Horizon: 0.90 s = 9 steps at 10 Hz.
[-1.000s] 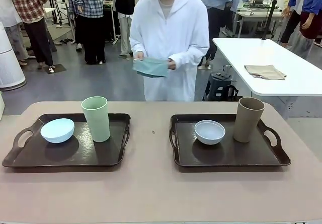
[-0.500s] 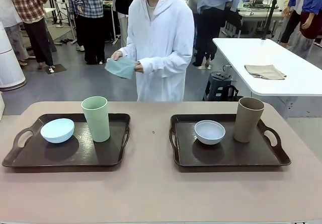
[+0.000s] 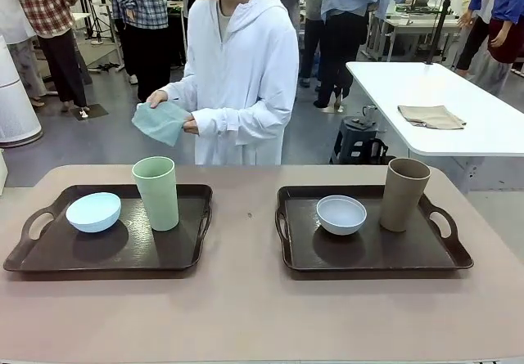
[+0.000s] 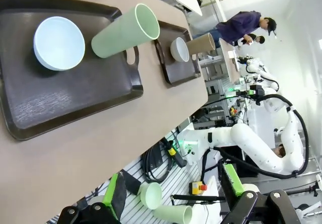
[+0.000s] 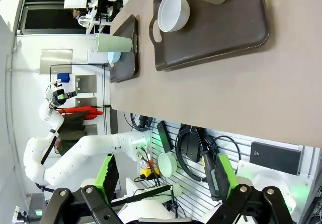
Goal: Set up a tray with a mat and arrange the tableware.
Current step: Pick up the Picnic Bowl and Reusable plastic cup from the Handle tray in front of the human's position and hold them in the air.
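While the left gripper (image 4: 173,204) and right gripper (image 5: 166,189) gape wide, a person (image 3: 246,78) behind the table (image 3: 246,307) holds a teal mat (image 3: 161,123).

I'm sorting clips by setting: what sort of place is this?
Likely a robotics lab: a white robot arm beside the table, a white worktable behind, people standing around.

The table (image 3: 246,315) is lit brightly and evenly from overhead, and only soft shadows are cast beside the pale blue bowl (image 3: 92,212) and the white bowl (image 3: 341,214). In the wrist views, straight edges are bent by wide-angle distortion, and the far room is washed out towards white.
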Tool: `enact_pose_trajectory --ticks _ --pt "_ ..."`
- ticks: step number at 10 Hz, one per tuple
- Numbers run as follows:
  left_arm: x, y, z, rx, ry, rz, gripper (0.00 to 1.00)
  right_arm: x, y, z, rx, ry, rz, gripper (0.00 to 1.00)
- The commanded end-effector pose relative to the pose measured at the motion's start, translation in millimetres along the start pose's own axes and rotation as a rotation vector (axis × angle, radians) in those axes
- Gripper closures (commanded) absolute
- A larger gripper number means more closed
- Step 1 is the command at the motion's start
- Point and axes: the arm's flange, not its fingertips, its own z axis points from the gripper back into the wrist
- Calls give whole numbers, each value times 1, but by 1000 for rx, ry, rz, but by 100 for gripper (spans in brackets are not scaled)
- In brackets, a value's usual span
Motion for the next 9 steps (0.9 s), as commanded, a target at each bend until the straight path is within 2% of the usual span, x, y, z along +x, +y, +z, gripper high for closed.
enact_pose_trajectory --ticks 1,9 --pt "0 0 2 -18 -7 -11 0 1 0 1 24 -4 13 0" --pt "0 0 2 -18 -7 -11 0 1 0 1 24 -4 13 0"
